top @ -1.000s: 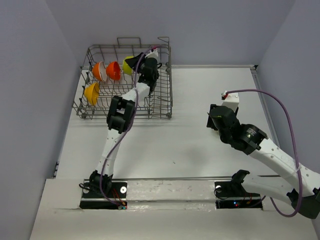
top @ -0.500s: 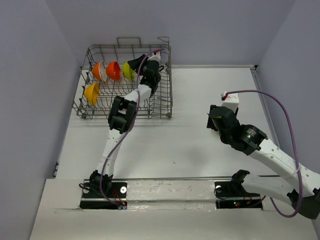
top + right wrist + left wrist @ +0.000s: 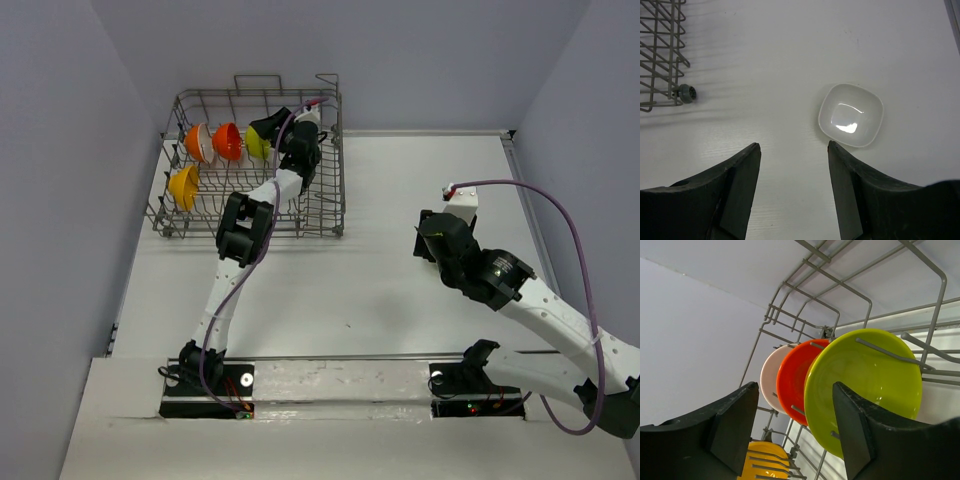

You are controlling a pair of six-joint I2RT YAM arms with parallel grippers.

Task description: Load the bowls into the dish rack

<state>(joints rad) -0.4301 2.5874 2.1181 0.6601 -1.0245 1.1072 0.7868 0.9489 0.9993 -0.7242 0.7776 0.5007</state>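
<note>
Lime green bowl (image 3: 862, 385) stands on edge among the tines (image 3: 890, 355) in the far row of the dish rack (image 3: 320, 215), at the far left of the table (image 3: 765, 60); red-orange bowl (image 3: 790, 375) just beside it to the left, then the white bowl with orange outside (image 3: 769, 377); yellow-orange bowl (image 3: 757, 460) in the nearer row. Four racked.

Plain white bowl (image 3: 851, 114) lies flat on the table, mouth up, well apart from the rack; the one left to load.

Left gripper (image 3: 795, 387) inside the rack, spread wide, the lime bowl's rim still between the fingers; its right finger sits close to the lime rim.

Right gripper (image 3: 794, 147) hangs over bare table, also spread but empty; the white bowl lies right of its gap, not under it.

Risks, as I judge them: pulling the left gripper out carelessly could clip the lime rim or hook a tine, tipping that bowl onto its red-orange neighbour; the white bowl is glossy and low, so a pinch on its rim may slip or skate it across the table; closing off-centre would nudge it away.
</note>
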